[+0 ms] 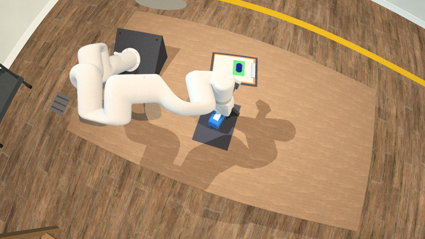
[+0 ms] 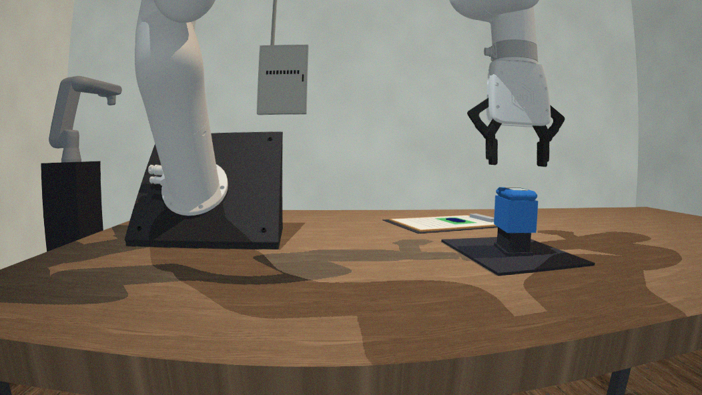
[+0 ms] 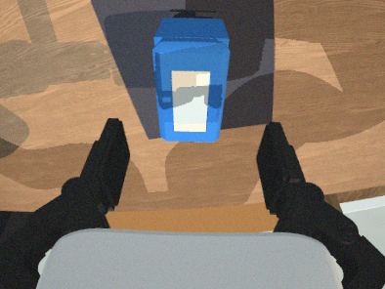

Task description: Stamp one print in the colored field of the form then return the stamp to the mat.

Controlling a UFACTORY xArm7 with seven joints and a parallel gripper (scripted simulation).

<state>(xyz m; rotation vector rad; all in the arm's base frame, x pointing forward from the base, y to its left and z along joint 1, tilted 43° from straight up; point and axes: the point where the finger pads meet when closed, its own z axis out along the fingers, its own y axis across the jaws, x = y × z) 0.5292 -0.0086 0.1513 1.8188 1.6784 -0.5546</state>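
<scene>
Blue and upright, the stamp [image 2: 514, 212] stands on the dark mat [image 2: 559, 260] on the wooden surface [image 2: 313, 314], free of any grip. Above it hang the jaws, spread wide and empty, both black fingers well clear of the stamp's top. Behind the mat lies the form [image 1: 226, 66], its green field [image 1: 238, 67] carrying a dark blue mark [image 1: 239, 68].

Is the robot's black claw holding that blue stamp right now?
No, in the exterior view the black claw hangs open above the blue stamp, which stands alone on the dark mat.
</scene>
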